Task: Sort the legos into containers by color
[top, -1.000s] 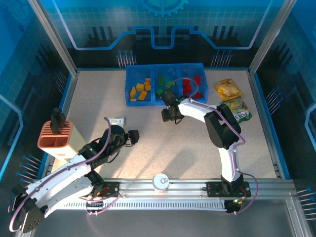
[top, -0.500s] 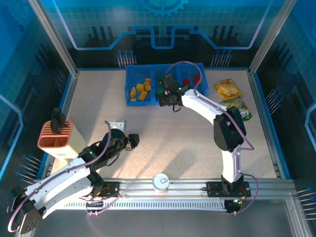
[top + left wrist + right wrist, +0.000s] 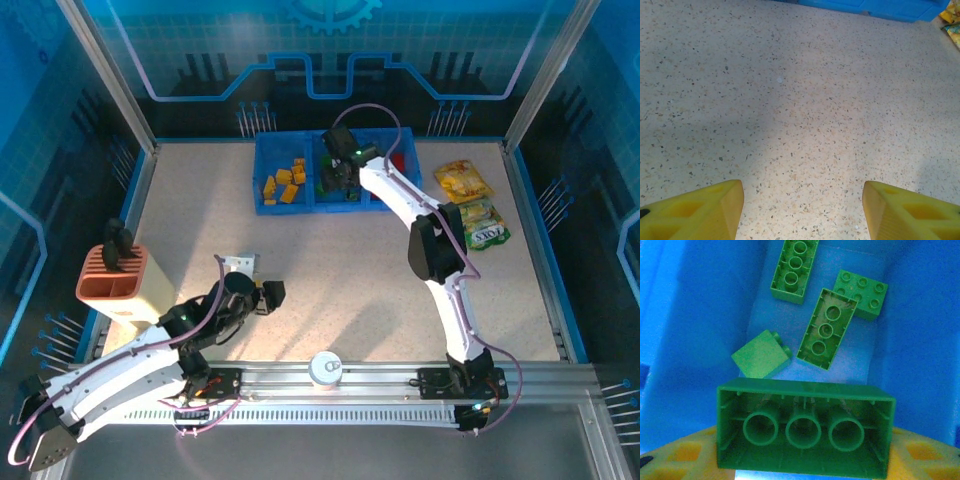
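Observation:
The containers are three compartments of one blue tray (image 3: pixel 300 208) at the back of the table. Yellow-orange legos (image 3: pixel 285 182) lie in its left compartment and red legos (image 3: pixel 398 160) in the right one. My right gripper (image 3: pixel 340 176) hangs over the middle compartment, shut on a long green lego (image 3: pixel 805 432) held underside-up between its yellow fingers (image 3: pixel 925 452). Below it several green legos (image 3: pixel 826 329) lie on that compartment's floor. My left gripper (image 3: pixel 272 295) stands open above bare table, with nothing between its fingertips (image 3: pixel 700 210).
An orange ribbed holder (image 3: pixel 112 275) stands at the left edge. Two snack packets (image 3: pixel 462 181) (image 3: pixel 482 225) lie right of the tray. A small white block (image 3: pixel 240 263) sits by the left arm, and a white round knob (image 3: pixel 326 367) on the front rail.
My right gripper has travelled from the table in front of the tray to above the middle compartment, carrying the green lego. The left arm has shifted slightly toward me.

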`<state>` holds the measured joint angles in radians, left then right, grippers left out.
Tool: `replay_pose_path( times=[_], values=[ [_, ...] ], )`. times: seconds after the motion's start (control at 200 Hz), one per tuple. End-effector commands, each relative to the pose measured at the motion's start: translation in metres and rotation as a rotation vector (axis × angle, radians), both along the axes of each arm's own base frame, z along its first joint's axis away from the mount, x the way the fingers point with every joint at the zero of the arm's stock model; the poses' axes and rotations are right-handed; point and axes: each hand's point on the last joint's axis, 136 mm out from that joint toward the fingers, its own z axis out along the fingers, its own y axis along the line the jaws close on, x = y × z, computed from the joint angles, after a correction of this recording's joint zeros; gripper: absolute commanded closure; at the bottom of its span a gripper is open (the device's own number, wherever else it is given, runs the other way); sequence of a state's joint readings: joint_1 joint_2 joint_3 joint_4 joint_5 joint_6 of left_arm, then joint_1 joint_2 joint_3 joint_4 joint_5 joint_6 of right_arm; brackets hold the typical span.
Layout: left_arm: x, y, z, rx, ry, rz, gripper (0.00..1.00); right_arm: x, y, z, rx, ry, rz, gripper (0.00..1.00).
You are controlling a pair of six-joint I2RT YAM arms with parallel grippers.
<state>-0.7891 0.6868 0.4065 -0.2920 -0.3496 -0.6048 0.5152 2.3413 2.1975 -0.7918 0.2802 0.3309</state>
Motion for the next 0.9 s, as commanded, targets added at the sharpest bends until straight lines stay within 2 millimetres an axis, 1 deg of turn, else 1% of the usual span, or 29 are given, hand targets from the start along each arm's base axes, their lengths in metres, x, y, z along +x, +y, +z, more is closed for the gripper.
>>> replay_pose_path(
  times=[0.0, 0.075, 0.105, 0.15, 0.245, 0.275, 0.29, 0.3, 0.415, 0.56, 0.675, 0.725, 0.755, 0.77, 0.855, 0.885, 0.895],
  values=[
    [-0.004, 0.008, -0.009, 0.019, 0.016, 0.030, 0.35, 0.000, -0.006, -0.011, -0.032, 0.048, 0.007, 0.35],
    [-0.004, 0.008, -0.009, 0.021, 0.015, 0.031, 0.35, 0.001, -0.005, -0.010, -0.032, 0.051, 0.006, 0.22],
    [-0.005, 0.009, -0.009, 0.023, 0.015, 0.031, 0.35, 0.001, -0.005, -0.007, -0.031, 0.045, 0.006, 0.19],
    [-0.005, 0.009, -0.009, 0.028, 0.013, 0.031, 0.35, 0.001, -0.006, -0.002, -0.030, 0.036, 0.002, 0.16],
    [-0.003, 0.010, -0.006, 0.039, 0.002, 0.032, 0.35, -0.001, -0.006, 0.017, -0.021, -0.003, 0.000, 0.12],
    [-0.003, 0.011, -0.005, 0.044, -0.002, 0.030, 0.35, -0.003, -0.005, 0.018, -0.023, -0.007, 0.003, 0.12],
    [-0.003, 0.011, -0.004, 0.045, -0.005, 0.029, 0.35, -0.004, -0.006, 0.029, -0.014, -0.026, 0.004, 0.12],
    [-0.002, 0.011, -0.004, 0.046, -0.007, 0.030, 0.35, -0.005, -0.005, 0.033, -0.010, -0.033, 0.005, 0.12],
    [0.000, 0.012, 0.002, 0.063, -0.029, 0.031, 0.35, -0.012, -0.007, 0.056, 0.014, -0.073, 0.010, 0.12],
    [0.004, 0.014, 0.012, 0.082, -0.065, 0.036, 0.33, -0.027, -0.009, 0.084, 0.047, -0.138, 0.036, 0.11],
    [0.009, 0.016, 0.023, 0.097, -0.102, 0.046, 0.29, -0.040, -0.018, 0.103, 0.059, -0.190, 0.038, 0.10],
    [0.012, 0.018, 0.028, 0.108, -0.122, 0.058, 0.25, -0.047, -0.023, 0.108, 0.058, -0.210, 0.039, 0.09],
    [0.013, 0.020, 0.031, 0.116, -0.134, 0.066, 0.23, -0.050, -0.027, 0.114, 0.060, -0.228, 0.037, 0.09],
    [0.014, 0.021, 0.033, 0.120, -0.139, 0.071, 0.22, -0.052, -0.029, 0.114, 0.057, -0.230, 0.037, 0.09],
    [0.019, 0.025, 0.043, 0.146, -0.178, 0.089, 0.18, -0.064, -0.041, 0.126, 0.052, -0.282, 0.033, 0.09],
    [0.020, 0.026, 0.046, 0.154, -0.191, 0.092, 0.17, -0.068, -0.044, 0.127, 0.044, -0.297, 0.033, 0.09],
    [0.021, 0.026, 0.047, 0.158, -0.195, 0.094, 0.17, -0.070, -0.047, 0.130, 0.043, -0.312, 0.032, 0.09]
  ],
)
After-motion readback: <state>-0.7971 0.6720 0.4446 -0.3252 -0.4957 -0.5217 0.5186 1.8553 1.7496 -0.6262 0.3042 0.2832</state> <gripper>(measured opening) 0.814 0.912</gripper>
